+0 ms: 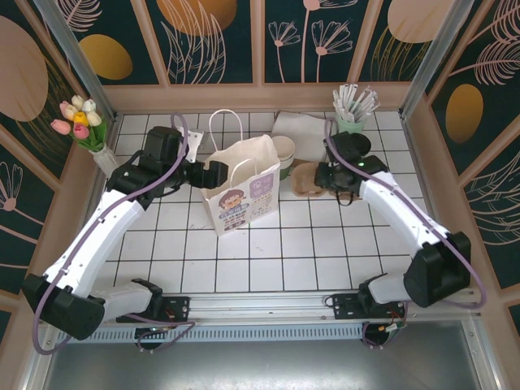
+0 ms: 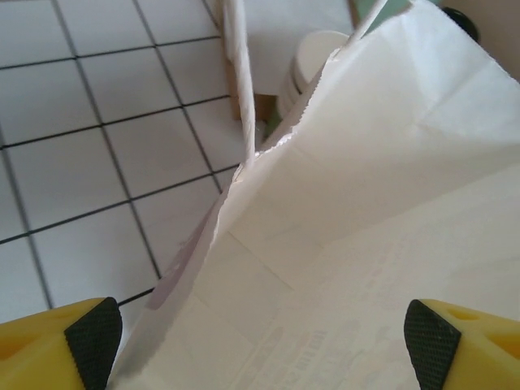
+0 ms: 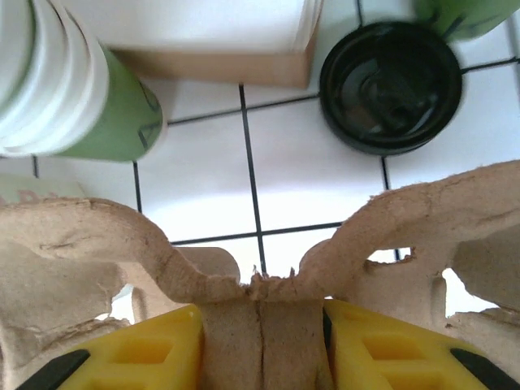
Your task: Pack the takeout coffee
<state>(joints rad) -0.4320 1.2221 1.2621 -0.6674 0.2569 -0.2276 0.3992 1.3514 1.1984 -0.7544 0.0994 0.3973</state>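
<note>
Because the white paper bag (image 1: 241,185) stands upright in the middle of the tiled surface (image 1: 309,244), a part of what is behind it is hidden from the top camera. The takeout coffee cup (image 1: 283,151) is seen on the surface just behind the far right corner of the bag, not inside it. From above its cream rim and inside are shown, and its lower wall is only partly covered by the bag. In the right wrist view the green cup (image 3: 106,106) is cut off by the upper left edge. Several white rims seem to be stacked there, so it cannot be told whether one cup or more is present. In the left wrist view only a pale, blurred round part (image 2: 313,65) is seen past the edge of the bag.

The left jaws are spread wide. The black pads (image 2: 93,341) of the yellow fingers are seen at the two lower corners, and a wall of the bag lies between them. Whether a pad touches the paper cannot be told.

The right jaws are pressed together on the middle rib of a brown cardboard cup carrier (image 3: 260,317), which is pinched between the yellow fingers (image 3: 130,349). This carrier (image 1: 307,180) lies just right of the bag, near the cup. Beyond it a black lid (image 3: 390,85) lies flat on the surface, and a white box (image 3: 203,32) is cut off by the top edge.
</note>
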